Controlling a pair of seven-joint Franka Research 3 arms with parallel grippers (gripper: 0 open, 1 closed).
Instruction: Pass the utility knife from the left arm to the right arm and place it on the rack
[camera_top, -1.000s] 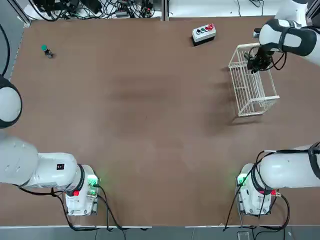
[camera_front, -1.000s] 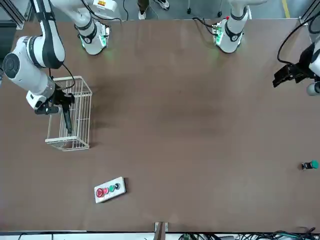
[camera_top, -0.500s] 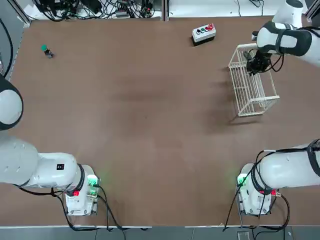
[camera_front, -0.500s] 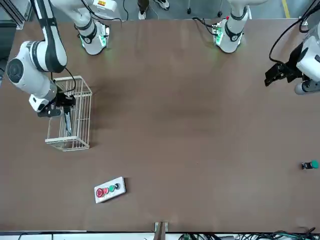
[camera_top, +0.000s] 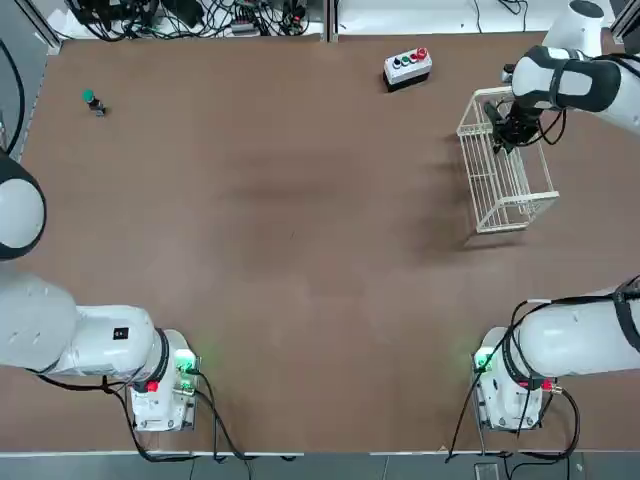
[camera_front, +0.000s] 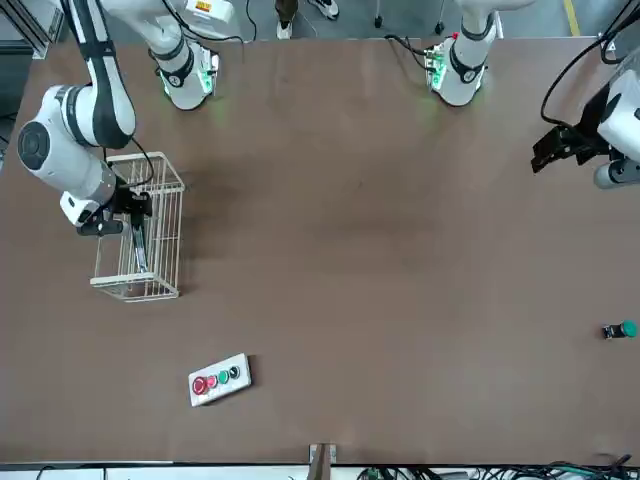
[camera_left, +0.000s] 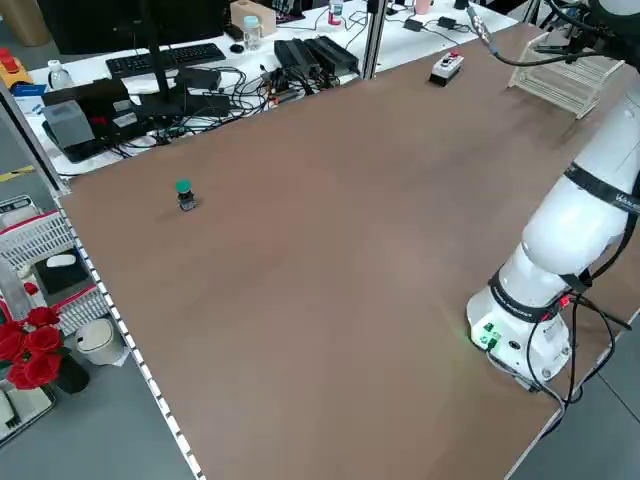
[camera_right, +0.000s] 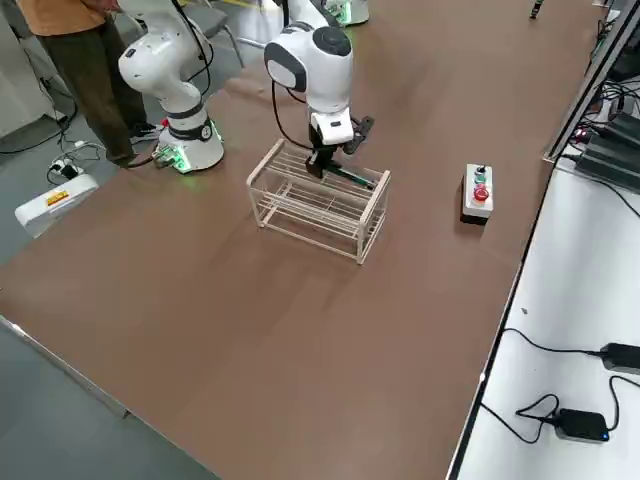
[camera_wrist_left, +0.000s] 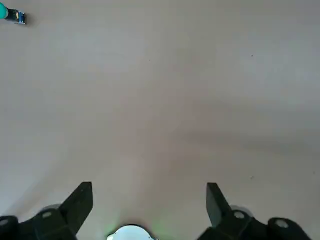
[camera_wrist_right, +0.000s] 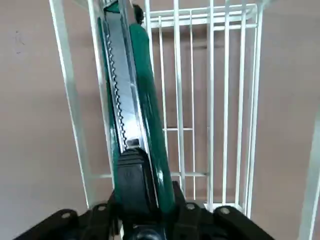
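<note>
The slim utility knife with a dark green body and grey metal channel (camera_wrist_right: 122, 80) is at the right gripper (camera_wrist_right: 142, 200), over the white wire rack (camera_top: 495, 175). One end runs out of the right wrist view and the gripper covers part of the other; I can't tell whether the knife rests on the bars, nor whether that gripper is clenched on it or has released it. From overhead, the white right arm (camera_top: 575, 80) hides the rack's far end.

Beside the rack, apart from it, sits the small pale box with coloured buttons (camera_top: 407, 67), near the far edge of the brown counter (camera_top: 290, 230). Bare counter stretches leftward to a tiny green-topped black object (camera_top: 95, 102). The left gripper (camera_wrist_left: 150, 186) hangs near the left edge, spread wide and empty; overhead, it is cut off.
</note>
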